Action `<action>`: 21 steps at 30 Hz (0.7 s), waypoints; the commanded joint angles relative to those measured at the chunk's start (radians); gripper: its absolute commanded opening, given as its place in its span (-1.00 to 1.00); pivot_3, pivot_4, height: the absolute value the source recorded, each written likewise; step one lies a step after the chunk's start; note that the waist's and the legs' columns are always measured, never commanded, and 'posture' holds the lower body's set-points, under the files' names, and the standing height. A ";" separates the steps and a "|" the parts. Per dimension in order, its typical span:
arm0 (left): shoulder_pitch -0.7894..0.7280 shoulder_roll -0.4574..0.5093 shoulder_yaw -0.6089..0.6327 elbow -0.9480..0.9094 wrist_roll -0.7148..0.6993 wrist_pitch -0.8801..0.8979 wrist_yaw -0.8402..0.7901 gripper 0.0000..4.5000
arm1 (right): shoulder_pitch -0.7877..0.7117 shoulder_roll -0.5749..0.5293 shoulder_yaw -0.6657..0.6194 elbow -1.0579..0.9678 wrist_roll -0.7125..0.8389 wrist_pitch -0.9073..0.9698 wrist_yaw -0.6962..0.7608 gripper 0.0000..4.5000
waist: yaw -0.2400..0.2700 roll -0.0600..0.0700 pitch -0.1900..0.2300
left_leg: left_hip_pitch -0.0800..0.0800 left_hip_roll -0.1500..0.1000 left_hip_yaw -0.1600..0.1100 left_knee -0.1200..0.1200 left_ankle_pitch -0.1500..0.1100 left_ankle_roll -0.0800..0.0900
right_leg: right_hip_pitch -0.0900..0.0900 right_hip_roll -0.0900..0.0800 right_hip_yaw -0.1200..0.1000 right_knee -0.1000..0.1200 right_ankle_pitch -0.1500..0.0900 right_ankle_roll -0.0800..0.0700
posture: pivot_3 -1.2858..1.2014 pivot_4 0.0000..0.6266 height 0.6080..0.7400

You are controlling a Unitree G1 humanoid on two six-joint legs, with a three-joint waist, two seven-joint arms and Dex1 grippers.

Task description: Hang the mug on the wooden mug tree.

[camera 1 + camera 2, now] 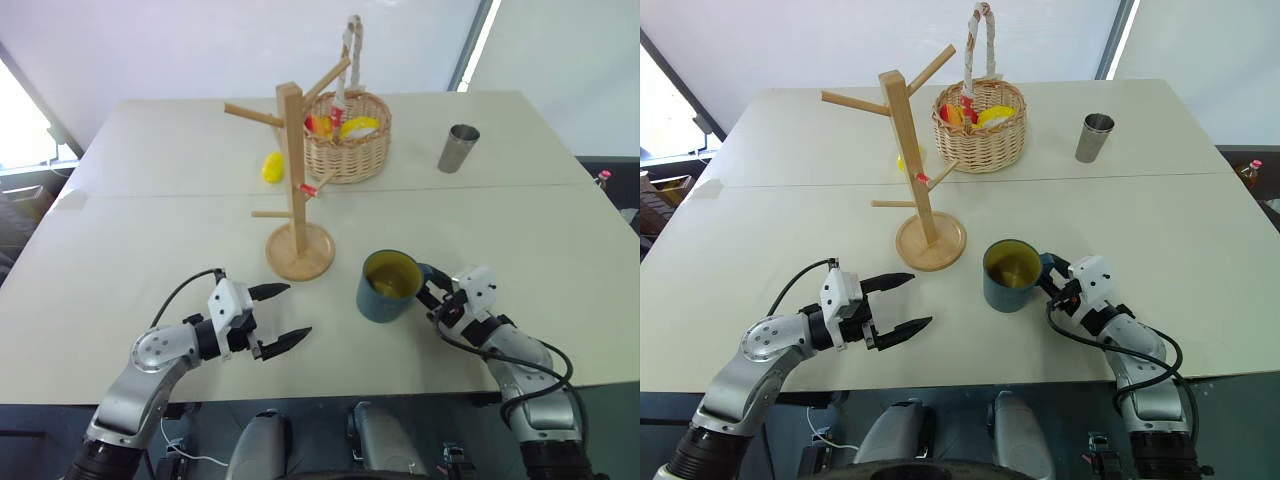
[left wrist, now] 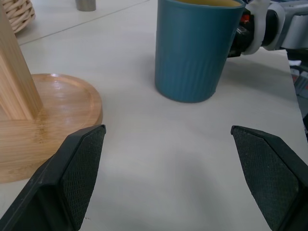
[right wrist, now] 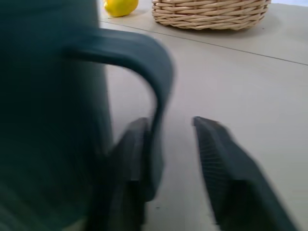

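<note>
The mug [image 1: 389, 287] stands upright on the desk [image 1: 120, 250] near its near edge, just right of the wooden mug tree [image 1: 296, 190], whose round base sits mid-desk with bare surface all round it. The right pincer [image 1: 433, 291] is closing on the mug's handle from the right. The left pincer [image 1: 282, 318] hovers with its fingers wide apart over open desk, left of the mug and nearer than the tree's base.

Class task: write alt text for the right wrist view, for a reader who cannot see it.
The right tool straddles the handle of the dark teal mug, one finger inside the loop and one outside. Beyond on the table sit a wicker basket and a yellow object.
</note>
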State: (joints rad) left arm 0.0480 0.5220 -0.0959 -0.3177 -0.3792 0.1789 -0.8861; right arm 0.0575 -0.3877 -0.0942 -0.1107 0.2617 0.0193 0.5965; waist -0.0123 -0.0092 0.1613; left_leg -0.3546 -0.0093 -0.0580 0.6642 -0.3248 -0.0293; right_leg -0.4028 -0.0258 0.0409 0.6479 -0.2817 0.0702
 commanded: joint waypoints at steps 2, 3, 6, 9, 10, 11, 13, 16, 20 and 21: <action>-0.001 0.007 0.014 -0.028 0.002 -0.023 0.001 1.00 | 0.008 -0.011 -0.003 -0.083 0.008 0.007 -0.002 -0.98 | 0.000 0.000 0.000 | 0.000 0.000 0.000 0.000 0.000 0.000 | 0.000 0.000 0.000 0.000 0.000 0.000 | 0.03 -0.52 1.00; -0.002 0.008 0.015 -0.027 0.002 -0.023 0.001 1.00 | 0.007 -0.024 0.000 -0.102 -0.011 0.011 -0.007 -0.98 | 0.000 0.000 0.000 | 0.000 0.000 0.000 0.000 0.000 0.000 | 0.000 0.000 0.000 0.000 0.000 0.000 | 0.03 -0.52 1.00; -0.005 0.013 0.025 -0.021 0.003 -0.027 0.004 1.00 | -0.010 -0.103 0.028 -0.182 -0.097 0.020 0.009 -0.98 | 0.000 0.000 0.000 | 0.000 0.000 0.000 0.000 0.000 0.000 | 0.000 0.000 0.000 0.000 0.000 0.000 | 0.03 -0.52 1.00; -0.009 0.022 0.040 -0.006 0.007 -0.040 0.007 1.00 | -0.077 -0.204 0.058 -0.296 -0.155 0.038 0.052 -0.98 | -0.003 0.000 0.000 | 0.000 0.000 0.000 0.000 0.000 0.000 | 0.000 0.000 0.000 0.000 0.000 0.000 | 0.03 -0.52 1.00; -0.012 0.025 0.044 0.000 0.007 -0.043 0.006 1.00 | -0.110 -0.239 0.069 -0.331 -0.173 0.049 0.069 -0.98 | -0.004 0.000 0.000 | 0.000 0.000 0.000 0.000 0.000 0.000 | 0.000 0.000 0.000 0.000 0.000 0.000 | 0.03 -0.52 1.00; -0.015 0.027 0.049 0.005 0.007 -0.045 0.006 1.00 | -0.144 -0.263 0.080 -0.356 -0.187 0.061 0.079 -0.98 | -0.004 0.001 0.000 | 0.000 0.000 0.000 0.000 0.000 0.000 | -0.001 0.000 0.000 0.001 0.000 0.000 | 0.03 -0.52 1.00; -0.019 0.030 0.057 0.014 0.007 -0.049 0.005 1.00 | -0.220 -0.290 0.103 -0.398 -0.202 0.099 0.088 -0.98 | -0.002 0.000 0.000 | 0.000 0.000 -0.001 0.000 0.000 0.000 | -0.001 0.001 -0.001 0.001 0.000 0.000 | 0.03 -0.52 1.00; -0.020 0.031 0.066 0.020 0.008 -0.056 0.006 1.00 | -0.296 -0.302 0.139 -0.435 -0.225 0.155 0.092 -0.98 | 0.001 -0.001 0.000 | 0.000 0.000 -0.001 0.000 0.000 0.000 | -0.001 0.001 -0.001 0.001 0.000 0.000 | 0.03 -0.52 1.00; -0.019 0.039 0.096 0.022 0.002 -0.060 0.011 1.00 | -0.396 -0.300 0.196 -0.477 -0.260 0.273 0.096 -0.98 | 0.001 -0.001 0.000 | -0.001 -0.001 -0.001 0.000 0.000 0.000 | -0.001 -0.001 -0.001 -0.001 0.000 0.000 | 0.03 -0.52 1.00; -0.022 0.043 0.110 0.026 -0.004 -0.061 0.012 1.00 | -0.421 -0.299 0.210 -0.486 -0.261 0.299 0.103 -0.98 | 0.001 -0.001 0.001 | -0.002 -0.001 -0.001 0.000 0.000 0.000 | -0.001 -0.002 -0.001 -0.001 0.000 0.000 | 0.03 -0.52 1.00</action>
State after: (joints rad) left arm 0.0341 0.5535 -0.0206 -0.2767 -0.3710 0.1393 -0.8768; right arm -0.3297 -0.6842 0.1142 -0.5406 0.0027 0.2880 0.6942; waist -0.0113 -0.0102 0.1619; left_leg -0.3562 -0.0105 -0.0586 0.6647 -0.3248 -0.0293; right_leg -0.4037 -0.0274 0.0400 0.6471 -0.2816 0.0703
